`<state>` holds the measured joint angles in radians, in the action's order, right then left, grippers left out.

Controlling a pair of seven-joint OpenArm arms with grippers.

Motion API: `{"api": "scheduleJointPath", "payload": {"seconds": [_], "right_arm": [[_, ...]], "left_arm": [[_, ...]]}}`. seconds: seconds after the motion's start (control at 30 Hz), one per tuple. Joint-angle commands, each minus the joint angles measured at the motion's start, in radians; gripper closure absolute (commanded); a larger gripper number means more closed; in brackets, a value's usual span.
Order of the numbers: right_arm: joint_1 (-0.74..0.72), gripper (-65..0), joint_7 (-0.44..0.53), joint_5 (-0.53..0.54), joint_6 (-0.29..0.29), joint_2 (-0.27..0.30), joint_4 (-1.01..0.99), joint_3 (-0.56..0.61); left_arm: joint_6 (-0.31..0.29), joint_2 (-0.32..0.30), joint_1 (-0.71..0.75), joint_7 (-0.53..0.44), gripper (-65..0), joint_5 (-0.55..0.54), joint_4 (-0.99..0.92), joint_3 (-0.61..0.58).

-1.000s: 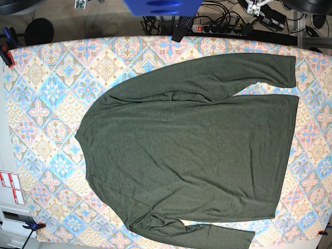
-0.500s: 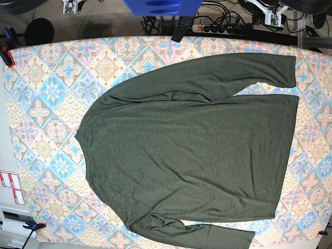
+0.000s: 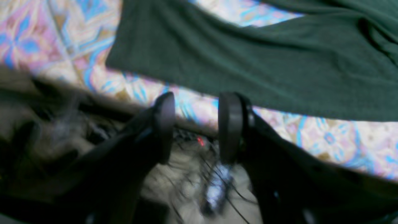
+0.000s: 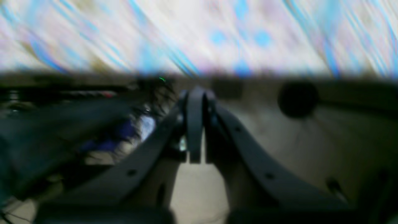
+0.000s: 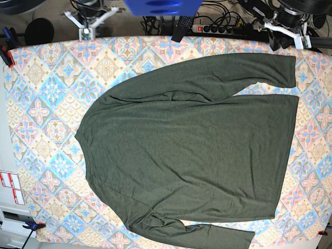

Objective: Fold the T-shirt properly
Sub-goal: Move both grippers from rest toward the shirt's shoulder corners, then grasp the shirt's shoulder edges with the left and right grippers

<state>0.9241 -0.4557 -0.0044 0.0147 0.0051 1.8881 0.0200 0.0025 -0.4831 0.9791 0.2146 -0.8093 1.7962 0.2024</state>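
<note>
The T-shirt (image 5: 192,145) is dark olive green with long sleeves. It lies spread flat on the patterned table (image 5: 46,104), collar to the left and hem to the right. One sleeve (image 5: 244,72) runs along the far side; the other (image 5: 197,233) lies at the near edge. My left gripper (image 5: 296,38) hovers at the far right edge just beyond the far sleeve's cuff. In the left wrist view the left gripper (image 3: 197,124) is open and empty, with the sleeve (image 3: 248,62) ahead. My right gripper (image 5: 84,32) is at the far left edge. The right wrist view shows the right gripper (image 4: 196,124) shut and empty.
Beyond the far edge lie a power strip (image 5: 218,28) and cables on the floor. A blue object (image 5: 161,6) hangs at top centre. Clamps (image 5: 6,54) hold the cloth at the table corners. Red-and-white labels (image 5: 10,187) sit off the left side.
Both arms have come in over the far edge of the table. The left gripper has gone from shut to open. The shirt has not moved.
</note>
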Motion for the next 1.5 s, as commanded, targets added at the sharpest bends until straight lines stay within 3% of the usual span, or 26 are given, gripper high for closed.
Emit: {"api": "scheduleJointPath", "payload": {"seconds": [0.0, 0.17, 0.4, 0.57, 0.77, 0.93, 1.33, 1.47], "right_arm": [[0.008, 0.0, -0.012, -0.001, 0.001, 0.000, 0.012, 0.014], [-0.038, 0.0, -0.048, -0.001, 0.001, 0.000, 0.014, 0.059], [-0.087, 0.0, -0.094, -0.001, 0.001, -0.003, 0.015, 0.079], [-0.090, 0.0, -0.104, -0.001, 0.001, -0.003, 0.015, 0.080], [-0.112, 0.0, -0.105, 0.001, 0.001, -0.003, 0.015, 0.080], [-0.145, 0.0, -0.170, 0.001, 0.001, -0.003, 0.015, 0.080], [-0.152, 0.0, -0.174, 0.001, 0.001, -0.004, 0.015, 0.080], [-0.152, 0.0, -0.174, 0.001, 0.001, -0.004, 0.015, 0.080]], "left_arm": [[-0.006, -0.009, -0.015, 0.012, -24.2, -0.029, 0.012, 0.042], [-0.006, -0.004, -0.133, 0.309, -24.3, -0.180, 0.001, 0.187], [-0.020, 0.017, -0.272, 0.533, -24.3, -0.259, -0.141, 0.300], [-0.077, 0.017, -0.294, 0.546, -24.3, -0.264, -0.229, 0.335], [-0.078, 0.017, -0.296, 0.546, -24.3, -0.266, -0.293, 0.343], [-0.078, 0.017, -0.346, 0.552, -24.3, -0.262, -0.373, 0.340], [-0.078, 0.019, -0.388, 0.549, -24.3, -0.258, -0.384, 0.291], [-0.078, 0.047, -0.408, 0.552, -24.1, -0.255, -0.384, 0.282]]}}
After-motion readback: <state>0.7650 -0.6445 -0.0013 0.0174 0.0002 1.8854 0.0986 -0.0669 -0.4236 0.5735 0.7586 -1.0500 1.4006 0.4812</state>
